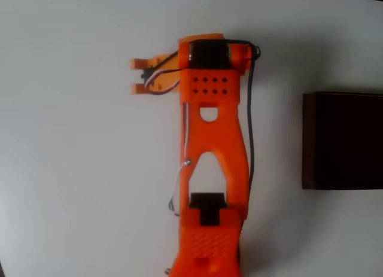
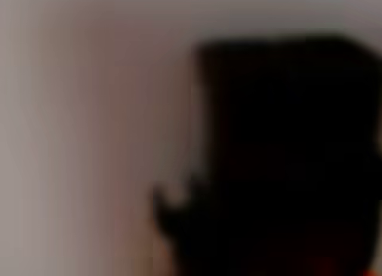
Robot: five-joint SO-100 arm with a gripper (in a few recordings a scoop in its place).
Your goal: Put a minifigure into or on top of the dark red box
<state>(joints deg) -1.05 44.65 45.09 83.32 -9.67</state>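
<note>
Overhead view: the orange tool (image 1: 139, 76) points down over the white bench (image 1: 72, 169), its two tips slightly parted and holding nothing; the dark red box (image 1: 342, 140), near-black inside, sits well apart at the right edge. Wrist view: a blurred dark shape that cannot be identified.

Orange arm (image 1: 212, 163); dark red box (image 1: 344, 139), near-black inside; white table (image 1: 78, 169).

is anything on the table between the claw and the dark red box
Nothing visible does. In the overhead view the claw points down at the upper middle, and the dark red box sits at the right edge. Between them lie the orange arm itself and bare white table. The wrist view is too blurred to tell.
</note>
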